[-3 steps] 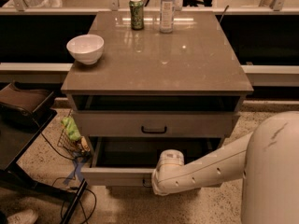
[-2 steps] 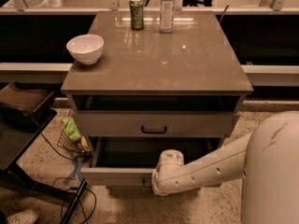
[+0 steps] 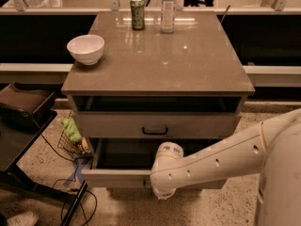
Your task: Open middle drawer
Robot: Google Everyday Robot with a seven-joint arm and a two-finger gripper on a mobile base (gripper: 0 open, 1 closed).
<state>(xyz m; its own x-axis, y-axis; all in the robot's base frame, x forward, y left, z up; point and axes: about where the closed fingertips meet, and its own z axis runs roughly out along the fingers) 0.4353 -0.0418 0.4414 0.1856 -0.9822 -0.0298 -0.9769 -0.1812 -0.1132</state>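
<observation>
Gripper [image 3: 157, 186] sat at the front of the middle drawer [image 3: 117, 178], lower centre.
The drawer stood pulled out beneath the upper drawer [image 3: 113, 125]; whether the gripper held anything could not be told.

No writing, number or brand could be read anywhere. The green can [image 3: 137, 13], standing well beyond the gripper [image 3: 159, 188] at the far edge of the cabinet top, carried print too blurred to make out. The clear bottle [image 3: 168, 7] just beside the can bore a pale label with no legible word. The gripper itself sat low against the front of the pulled-out drawer [image 3: 117, 178], and the white arm [image 3: 221, 159] behind it showed no lettering.
</observation>
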